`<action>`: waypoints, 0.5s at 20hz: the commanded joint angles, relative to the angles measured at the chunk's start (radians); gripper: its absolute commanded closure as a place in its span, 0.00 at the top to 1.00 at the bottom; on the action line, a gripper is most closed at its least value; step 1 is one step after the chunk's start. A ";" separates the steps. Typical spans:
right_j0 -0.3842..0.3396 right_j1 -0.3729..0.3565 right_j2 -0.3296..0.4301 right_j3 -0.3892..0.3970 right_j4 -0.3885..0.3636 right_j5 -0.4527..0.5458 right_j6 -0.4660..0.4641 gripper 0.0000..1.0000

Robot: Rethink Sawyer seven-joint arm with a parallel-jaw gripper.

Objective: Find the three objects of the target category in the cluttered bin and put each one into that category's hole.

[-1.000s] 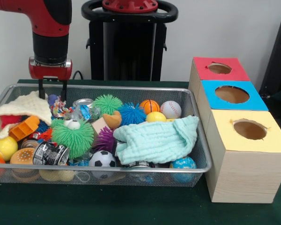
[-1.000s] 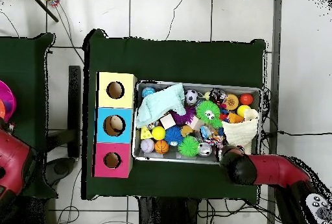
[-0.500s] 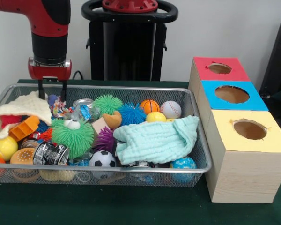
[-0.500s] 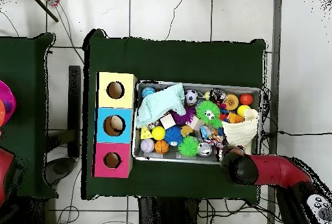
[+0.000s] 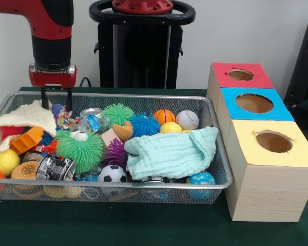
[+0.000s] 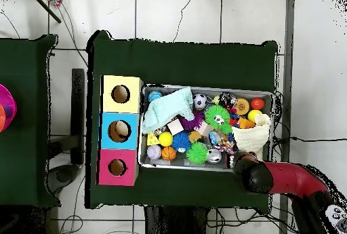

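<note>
Status: the claw point(image 5: 56, 102) has held still over the last second. In the overhead view my arm point(image 6: 284, 179) has stayed by the bin's corner. It's a pause rather than a reach.

Claw state: both fingers point(image 5: 43, 97) are wide apart with nothing between them, so I'm empty. The tips hang at the bin's back corner, below the rim and not touching any object.

Left to right from the claw:
- Cream cloth point(image 5: 25, 120) sits just below and left, draped over toys. It could be hiding targets.
- Rope toy point(image 5: 66, 119) is right under the tips.
- Green spiky ball point(image 5: 79, 147) is below and to the right, nearer the camera.
- Mint cloth point(image 5: 172, 151) is well to the right and covers more clutter.
- Red hole point(image 5: 241, 75), blue hole point(image 5: 254, 103) and yellow hole point(image 5: 273, 141) are far right, outside the bin and well apart from me.

Task objects: I can't tell the target category from here. All candidates sit in the bin below the claw, on both sides. None is held.

My read: no pick has come out of this. I judge the task is still in the search phase. Next is probably to lift a cloth or choose a target. The main risk is snagging a finger on the mesh at this corner.
</note>
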 commanded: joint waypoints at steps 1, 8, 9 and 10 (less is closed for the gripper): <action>-0.021 0.045 0.103 0.019 0.037 0.043 -0.030 1.00; -0.019 0.048 0.104 0.018 0.024 0.015 -0.009 1.00; -0.019 0.049 0.104 0.017 0.024 0.014 -0.008 1.00; -0.018 0.049 0.104 0.017 0.024 0.013 -0.007 1.00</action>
